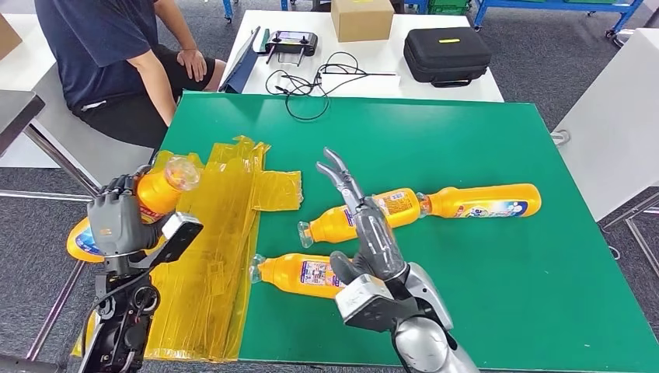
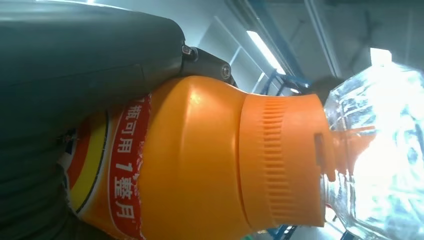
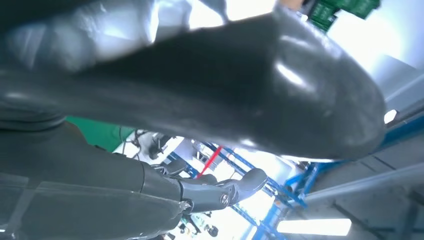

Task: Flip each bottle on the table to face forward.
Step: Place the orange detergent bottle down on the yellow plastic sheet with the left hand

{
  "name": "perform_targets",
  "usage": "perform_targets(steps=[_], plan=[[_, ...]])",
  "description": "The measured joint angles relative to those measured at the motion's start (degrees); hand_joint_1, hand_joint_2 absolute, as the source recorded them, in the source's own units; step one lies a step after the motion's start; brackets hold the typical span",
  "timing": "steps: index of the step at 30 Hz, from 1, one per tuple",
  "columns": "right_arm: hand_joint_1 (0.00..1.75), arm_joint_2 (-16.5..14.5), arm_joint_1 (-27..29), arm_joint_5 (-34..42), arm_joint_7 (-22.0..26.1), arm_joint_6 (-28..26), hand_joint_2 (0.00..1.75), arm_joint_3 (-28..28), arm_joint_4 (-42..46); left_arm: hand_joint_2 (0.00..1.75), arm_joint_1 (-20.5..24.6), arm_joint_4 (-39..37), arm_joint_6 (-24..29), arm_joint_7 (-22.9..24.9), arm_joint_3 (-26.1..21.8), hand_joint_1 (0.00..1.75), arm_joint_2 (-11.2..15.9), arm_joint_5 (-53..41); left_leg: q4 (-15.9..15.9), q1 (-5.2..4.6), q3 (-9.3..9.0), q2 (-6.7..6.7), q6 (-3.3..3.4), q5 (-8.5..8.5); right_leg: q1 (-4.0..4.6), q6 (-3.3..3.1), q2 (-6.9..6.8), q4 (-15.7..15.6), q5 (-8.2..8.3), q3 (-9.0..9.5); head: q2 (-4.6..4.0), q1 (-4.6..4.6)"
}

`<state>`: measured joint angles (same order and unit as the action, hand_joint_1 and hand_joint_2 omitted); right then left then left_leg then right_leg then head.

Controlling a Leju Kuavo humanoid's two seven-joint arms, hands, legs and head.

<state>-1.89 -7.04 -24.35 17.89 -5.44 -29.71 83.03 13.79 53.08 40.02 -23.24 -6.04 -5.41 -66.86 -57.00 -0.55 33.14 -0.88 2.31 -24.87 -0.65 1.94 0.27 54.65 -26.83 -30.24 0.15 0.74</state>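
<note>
On the green table [image 1: 466, 155] lie three orange bottles with clear caps. One bottle [image 1: 482, 202] lies far right on its side, its label showing, cap toward the middle bottle [image 1: 330, 225], which lies tilted with its cap toward the yellow sheet. The nearest bottle [image 1: 299, 273] lies just below it, cap also pointing toward the sheet. A crumpled yellow plastic sheet [image 1: 210, 256] covers the table's left part.

Off the table's left edge, the left hand [image 1: 116, 225] grips a fourth orange bottle [image 1: 159, 194], its fingers clamped around the body, the clear cap raised toward the table. In the left wrist view that bottle [image 2: 200, 165] shows its ribbed orange collar, clear cap and a red label strip with white characters.

The right hand [image 1: 365, 233] hangs over the middle and nearest bottles, fingers [image 1: 338, 175] straight, spread apart and holding nothing.

Beyond the green table, a seated person [image 1: 116, 54] is at the upper left, and a white table [image 1: 388, 78] carries a black case [image 1: 447, 54], a cardboard box [image 1: 361, 17] and cables.
</note>
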Motion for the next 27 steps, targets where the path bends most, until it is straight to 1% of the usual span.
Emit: perform_targets(steps=[3, 6, 13, 16, 19, 20, 22, 23, 24, 26, 27], plan=[[0.00, 1.2, 0.0, 0.9, 0.3, 0.0, 0.00, 0.0, 1.2, 1.75, 1.0, -2.6, 0.0, 0.2, -0.1, 1.75, -0.6, -3.4, 0.0, 0.00, 0.00, 0.04, 0.00, 0.00, 0.00, 0.00, 0.03, 0.0, 0.01, 0.00, 0.00, 0.00], [0.00, 1.9, -0.1, 1.7, 0.3, 0.4, 0.00, -0.1, 1.4, 1.75, 1.6, -5.3, 0.0, 1.2, 0.3, 1.75, -1.1, -4.6, 0.0, 0.01, 0.00, 0.01, 0.00, 0.00, 0.01, 0.00, 0.02, 0.0, 0.01, 0.00, 0.00, 0.01], [0.00, 2.5, -2.3, 4.2, 0.9, 1.7, 0.00, -0.6, 0.8, 1.75, 3.3, -14.5, 0.0, 5.4, 5.0, 1.75, -2.4, -7.4, 0.0, 0.02, 0.01, 0.01, 0.00, 0.00, 0.01, 0.00, 0.02, 0.0, 0.00, 0.00, 0.00, 0.01], [0.00, 2.6, -3.2, 4.9, 0.8, 2.3, 0.00, -0.7, 0.4, 1.75, 3.7, -18.3, 0.0, 5.2, 6.7, 1.75, -3.3, -8.3, 0.0, 0.01, 0.01, 0.01, 0.00, 0.00, 0.00, 0.00, 0.02, 0.0, 0.00, 0.00, 0.00, 0.00], [0.00, 2.6, -3.7, 5.2, 0.7, 2.4, 0.00, -0.8, 0.0, 1.75, 4.2, -21.7, 0.0, 4.0, 8.2, 1.75, -4.1, -7.8, 0.0, 0.00, 0.01, -0.02, 0.00, 0.00, 0.00, 0.01, 0.01, 0.0, 0.00, 0.00, 0.00, 0.00], [0.00, 2.6, -3.7, 5.2, 0.7, 2.5, 0.00, -0.8, -0.1, 1.75, 4.4, -22.7, 0.0, 3.5, 8.6, 1.65, -4.4, -7.5, 0.0, 0.00, 0.02, -0.02, 0.00, 0.00, 0.00, 0.01, 0.01, 0.0, 0.00, 0.00, 0.00, 0.01], [0.00, 2.6, -3.7, 5.1, 0.6, 2.7, 0.00, -0.9, -0.5, 1.75, 4.7, -24.3, -0.4, 2.7, 9.6, 0.78, -4.8, -7.0, 0.0, -0.01, 0.02, -0.03, 0.01, -0.01, 0.00, 0.01, 0.00, 0.0, 0.00, 0.01, 0.00, 0.01], [0.00, 2.6, -3.7, 5.1, 0.6, 2.9, 0.00, -0.9, -0.7, 1.31, 4.8, -24.9, -0.9, 2.6, 10.0, 0.34, -5.0, -6.8, 0.0, -0.01, 0.01, -0.03, 0.01, -0.01, 0.00, 0.01, 0.00, 0.0, 0.00, 0.01, 0.00, 0.02], [0.00, 2.6, -3.7, 5.0, 0.5, 3.2, 0.00, -1.0, -0.9, 0.87, 5.0, -25.5, -1.6, 2.5, 10.5, 0.00, -5.2, -6.5, 0.0, -0.01, 0.01, -0.04, 0.01, -0.01, 0.00, 0.01, -0.01, 0.0, 0.00, 0.02, 0.00, 0.02], [0.00, 2.5, -3.7, 4.8, 0.5, 3.7, 0.00, -1.1, -1.6, 0.00, 5.1, -26.6, -3.7, 2.6, 11.6, 0.00, -5.4, -6.0, 0.0, 0.00, 0.00, -0.06, 0.01, -0.01, 0.01, 0.01, -0.03, 0.0, 0.00, 0.05, 0.00, 0.02], [0.00, 2.5, -3.7, 4.7, 0.5, 4.0, 0.00, -1.3, -2.0, 0.00, 5.2, -27.1, -5.0, 2.6, 12.2, 0.00, -5.5, -5.8, 0.0, 0.00, -0.02, -0.07, 0.01, -0.01, 0.01, 0.01, -0.04, 0.0, 0.00, 0.06, 0.00, 0.02]])
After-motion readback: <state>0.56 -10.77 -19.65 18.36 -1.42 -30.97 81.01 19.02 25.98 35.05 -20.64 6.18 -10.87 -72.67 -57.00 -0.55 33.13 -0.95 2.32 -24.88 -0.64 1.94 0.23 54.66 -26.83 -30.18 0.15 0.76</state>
